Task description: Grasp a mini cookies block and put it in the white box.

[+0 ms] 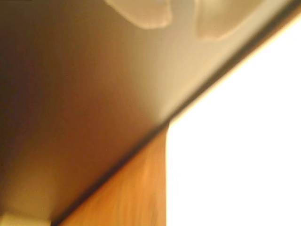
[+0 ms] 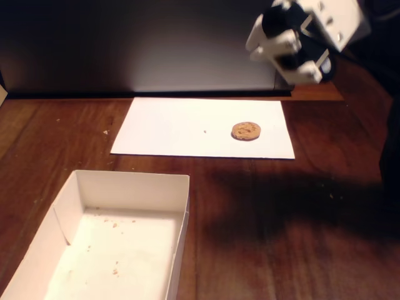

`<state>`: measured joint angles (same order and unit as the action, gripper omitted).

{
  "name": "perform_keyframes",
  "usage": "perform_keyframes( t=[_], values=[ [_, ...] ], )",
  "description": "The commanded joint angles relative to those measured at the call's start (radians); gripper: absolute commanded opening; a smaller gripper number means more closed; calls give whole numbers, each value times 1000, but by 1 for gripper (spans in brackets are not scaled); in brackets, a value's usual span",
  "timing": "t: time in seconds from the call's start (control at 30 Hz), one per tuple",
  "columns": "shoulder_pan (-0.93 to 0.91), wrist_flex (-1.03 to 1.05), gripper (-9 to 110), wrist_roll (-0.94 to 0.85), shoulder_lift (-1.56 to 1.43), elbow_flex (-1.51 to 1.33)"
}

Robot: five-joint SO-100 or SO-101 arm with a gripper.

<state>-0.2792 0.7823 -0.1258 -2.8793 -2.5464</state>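
One small round tan cookie [image 2: 246,130] lies on the flat white paper sheet [image 2: 169,128], well apart from the shallow white cardboard box [image 2: 128,187]. The white pincer [image 2: 284,53] hangs above it, empty; whether it is spread I cannot tell. A heavy squeeze could crumble the cookie or skid the paper across the wooden worktop [image 2: 281,212].

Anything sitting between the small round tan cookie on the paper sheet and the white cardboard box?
No obstacle: in the fixed view, only bare white paper sheet and dark wooden table lie between the small round tan cookie and the white cardboard box.
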Motion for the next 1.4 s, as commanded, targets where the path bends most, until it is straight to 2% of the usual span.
perform_keyframes(
  t=[0.0,0.27,0.63,0.9,1.23,1.37],
  values=[
    [-109,48,0,31,75,218],
    [-264,239,0,89,238,351],
    [-354,410,1,153,577,486],
    [-347,453,6,156,755,518],
    [-348,502,7,178,1054,732],
    [-334,497,12,189,1132,750]
  ],
)
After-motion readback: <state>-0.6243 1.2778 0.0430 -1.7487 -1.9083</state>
